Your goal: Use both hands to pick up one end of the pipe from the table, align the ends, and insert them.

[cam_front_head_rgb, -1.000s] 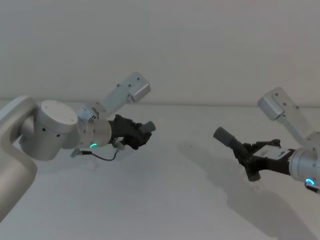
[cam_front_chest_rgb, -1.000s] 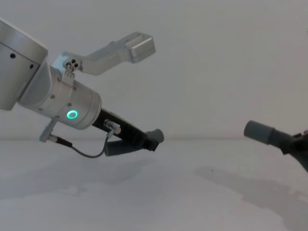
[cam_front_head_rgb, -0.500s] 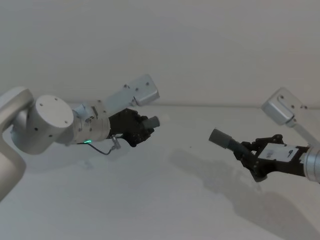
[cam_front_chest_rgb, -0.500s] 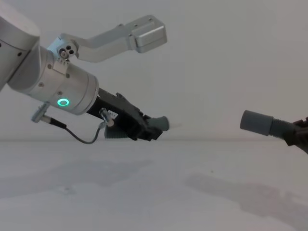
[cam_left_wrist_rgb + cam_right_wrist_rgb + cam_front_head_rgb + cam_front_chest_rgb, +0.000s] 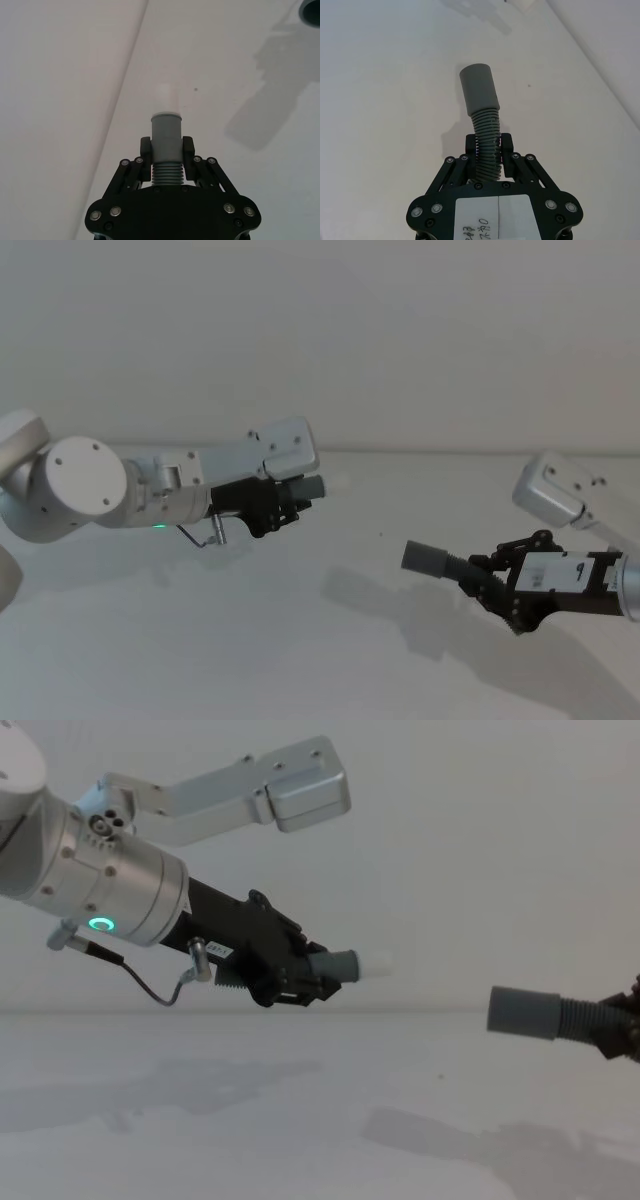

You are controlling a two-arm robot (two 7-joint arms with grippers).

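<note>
while both pieces hang clear above the counter [image 5: 300, 660], the step in hand looks like alignment, with insertion not yet begun. nearest, on the right, the right end effector [image 5: 489, 145] is clenched on the ribs of the right hose piece [image 5: 486, 125]. a stretch of rib and the smooth grey open cuff [image 5: 523, 1013] jut past its fingers toward the left.

farther back, on the left, the left end effector [image 5: 300, 978] is clamped on the left hose piece [image 5: 166, 131] just behind its own cuff. the narrow whitish spigot [image 5: 375, 965] points right, toward the open cuff.

the two ends face each other but are well apart. in the chest view the spigot sits higher than the open cuff, and in the head view it lies farther back, so the axes do not yet seem to share one line.

i would fix that offset first. bring the spigot down and nearer, or the open cuff up and back, until both point straight at each other, and only then close the gap.

the right grasp sits back along the flexible ribs, so that cuff may bend aside when pressed. the left grasp is close to its end and probably stiffer, so it suits being the driver. a slow, straight push along the shared axis should seat the spigot without buckling the hose.
</note>
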